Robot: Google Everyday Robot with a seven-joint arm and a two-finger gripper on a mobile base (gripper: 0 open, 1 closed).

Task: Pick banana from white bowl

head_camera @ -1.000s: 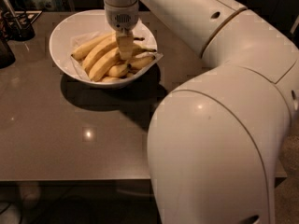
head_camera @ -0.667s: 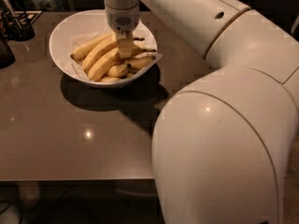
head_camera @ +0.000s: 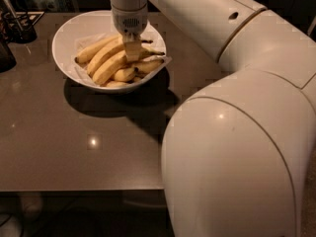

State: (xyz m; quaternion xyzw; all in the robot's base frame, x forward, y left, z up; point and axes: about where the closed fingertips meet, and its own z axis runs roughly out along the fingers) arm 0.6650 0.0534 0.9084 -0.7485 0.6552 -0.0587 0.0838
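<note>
The white bowl (head_camera: 61,43) stands on the table at the back left, lined with crinkled pale paper and holding several yellow bananas. The long curved banana (head_camera: 109,67) lies slanted across the middle of the pile, with shorter ones beside and below it. My gripper (head_camera: 132,51) reaches straight down from the wrist into the bowl and sits on the upper end of that long banana. The wrist hides the back of the pile.
The brown table (head_camera: 74,147) runs to a front edge near the bottom of the view. A dark holder with utensils (head_camera: 19,26) and another dark object (head_camera: 6,53) stand at the far left. My bulky white arm (head_camera: 237,157) fills the right side.
The gripper has stayed down in the bowl on the bananas. My arm's elbow has barely moved in the view. The bananas have not visibly shifted.
</note>
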